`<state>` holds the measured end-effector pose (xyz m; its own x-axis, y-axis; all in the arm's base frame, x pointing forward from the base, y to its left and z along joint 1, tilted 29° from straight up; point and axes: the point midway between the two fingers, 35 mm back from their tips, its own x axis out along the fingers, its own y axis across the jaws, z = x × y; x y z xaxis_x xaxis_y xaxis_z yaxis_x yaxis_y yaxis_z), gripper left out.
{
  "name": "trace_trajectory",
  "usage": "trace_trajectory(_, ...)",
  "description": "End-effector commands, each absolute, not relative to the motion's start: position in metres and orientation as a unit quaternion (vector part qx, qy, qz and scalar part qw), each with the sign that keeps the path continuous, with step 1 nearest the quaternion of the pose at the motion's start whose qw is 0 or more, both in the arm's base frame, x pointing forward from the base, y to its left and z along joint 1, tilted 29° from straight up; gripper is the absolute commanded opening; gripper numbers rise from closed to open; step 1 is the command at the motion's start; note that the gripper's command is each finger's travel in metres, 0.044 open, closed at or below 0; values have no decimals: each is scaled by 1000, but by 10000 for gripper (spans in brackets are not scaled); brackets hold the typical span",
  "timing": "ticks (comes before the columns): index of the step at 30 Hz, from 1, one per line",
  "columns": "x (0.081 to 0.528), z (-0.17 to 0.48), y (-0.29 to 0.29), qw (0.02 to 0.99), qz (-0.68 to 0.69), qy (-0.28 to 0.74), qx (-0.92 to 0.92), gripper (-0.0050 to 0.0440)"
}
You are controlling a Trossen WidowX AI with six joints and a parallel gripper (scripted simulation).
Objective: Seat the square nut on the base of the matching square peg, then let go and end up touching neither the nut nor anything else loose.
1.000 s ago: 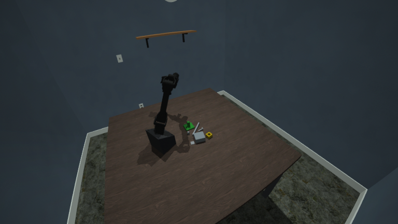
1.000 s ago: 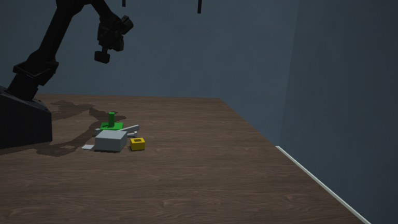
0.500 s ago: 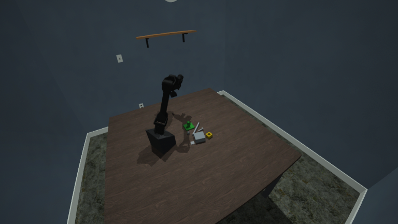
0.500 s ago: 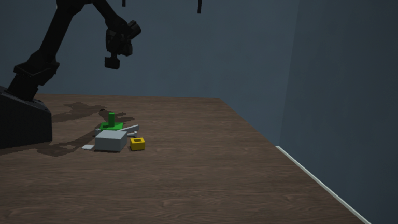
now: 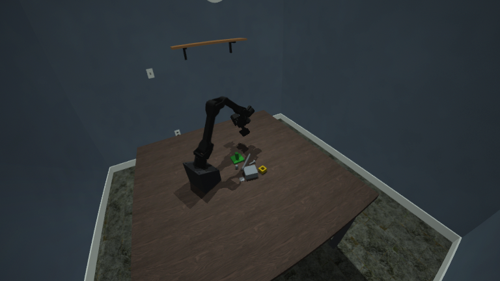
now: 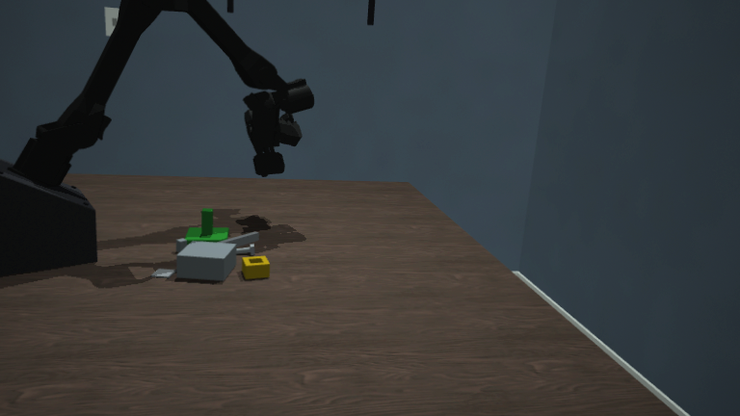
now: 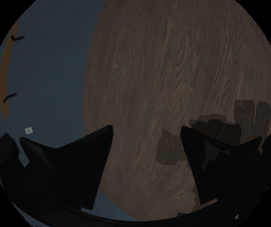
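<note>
1. The black parallel-jaw pincer (image 6: 268, 165) is being held high in the air, well above the dark brown wooden tabletop (image 6: 382, 302), with its jaws pointing down.
2. The pincer is being kept partly open, short of its widest; nothing is being held between the black fingers, and only bare wood and shadow are being seen through the gap in the wrist view.
3. The small yellow square nut with a square hole (image 6: 255, 267) is lying flat on the tabletop, untouched, not yet on any peg.
4. Key relation, judged from the exterior view: the nut is lying well below the pincer and nearer the camera, almost straight under it sideways; a descent with a shift toward the camera side is being called for.
5. The nut is looking roughly square, so no clear long axis is being shown; its sides are sitting slightly turned against the tabletop edge.
6. The green square peg on a flat green base (image 6: 206, 226) is standing upright behind the nut, well apart from it, closer to the arm's black pedestal (image 6: 76, 237).
7. A light grey rectangular block (image 6: 206, 260) is lying between peg and nut, just beside the nut; a thin grey bar (image 6: 243, 237) and small grey bits are lying around it. Clutter is being judged a collision risk during transfer.
8. Only one arm is being used.
9. No brands, labels or readable writing are being seen in any view.
</note>
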<state>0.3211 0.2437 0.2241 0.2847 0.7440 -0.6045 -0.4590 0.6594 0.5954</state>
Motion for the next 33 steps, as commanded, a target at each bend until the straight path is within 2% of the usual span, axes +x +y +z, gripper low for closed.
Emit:
trace_trajectory(1,354,195,185,815,323,464,130,320)
trace_trajectory(9,388,150,40,853,218,471,51,320)
trace_trajectory(10,388,144,22,855,206,475,41,320)
trace_trajectory(12,388,144,22,855,206,475,41,320)
trace_trajectory(19,362,109,-98,848,138,511,-11,320)
trace_trajectory(33,361,100,-106,847,134,515,-15,320)
